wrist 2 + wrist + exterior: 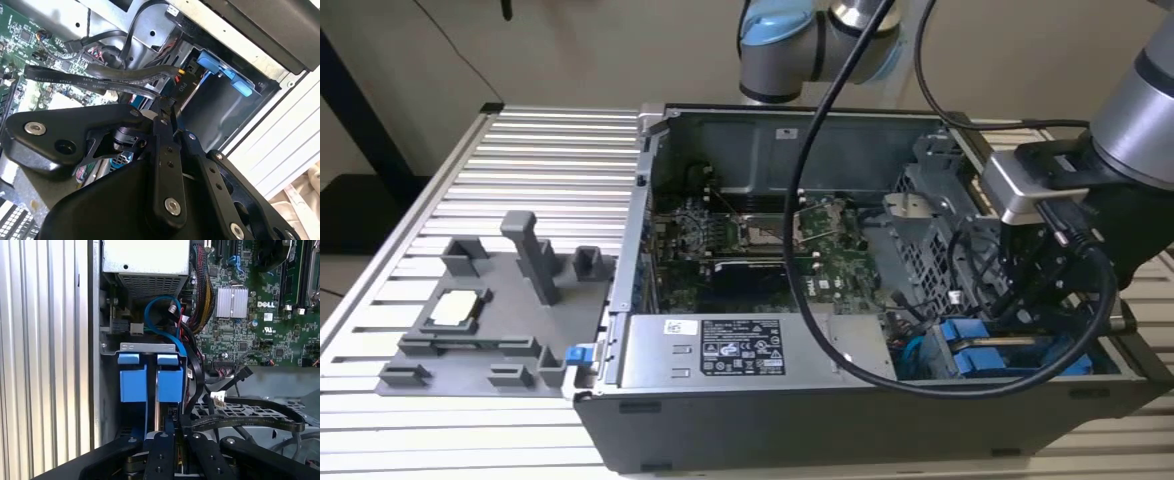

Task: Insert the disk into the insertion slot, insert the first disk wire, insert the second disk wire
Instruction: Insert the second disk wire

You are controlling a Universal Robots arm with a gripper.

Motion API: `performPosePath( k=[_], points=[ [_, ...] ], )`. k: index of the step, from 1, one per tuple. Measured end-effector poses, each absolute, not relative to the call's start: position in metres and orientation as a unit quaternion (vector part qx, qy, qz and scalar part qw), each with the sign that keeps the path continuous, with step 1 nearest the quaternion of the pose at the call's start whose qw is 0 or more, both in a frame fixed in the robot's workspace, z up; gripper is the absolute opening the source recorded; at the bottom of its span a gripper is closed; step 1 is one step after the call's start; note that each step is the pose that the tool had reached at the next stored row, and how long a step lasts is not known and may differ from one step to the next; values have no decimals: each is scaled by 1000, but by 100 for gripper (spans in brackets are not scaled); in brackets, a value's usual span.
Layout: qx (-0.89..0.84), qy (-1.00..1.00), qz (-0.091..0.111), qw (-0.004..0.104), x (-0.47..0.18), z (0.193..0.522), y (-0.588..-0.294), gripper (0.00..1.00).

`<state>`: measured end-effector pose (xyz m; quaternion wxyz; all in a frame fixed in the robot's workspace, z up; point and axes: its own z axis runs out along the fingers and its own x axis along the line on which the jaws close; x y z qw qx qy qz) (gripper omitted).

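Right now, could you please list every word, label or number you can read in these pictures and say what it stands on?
White sticker on the grey box: print too small to read.
Circuit board: white brand mark, left unquoted; other markings too small.
Flat black cable: white lettering, too blurred to quote.
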<state>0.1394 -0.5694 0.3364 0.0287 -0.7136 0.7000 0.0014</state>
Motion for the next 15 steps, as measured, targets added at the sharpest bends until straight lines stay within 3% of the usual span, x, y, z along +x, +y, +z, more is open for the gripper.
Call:
performPosePath(
  k=[8,10,11,15],
  points=[
    [-714,700,2,29,139,336,-569,16],
    [-714,700,2,29,139,336,-569,18],
    [-714,700,2,29,139,336,-570,24],
    [-714,700,2,29,139,343,-570,24]
  ],
)
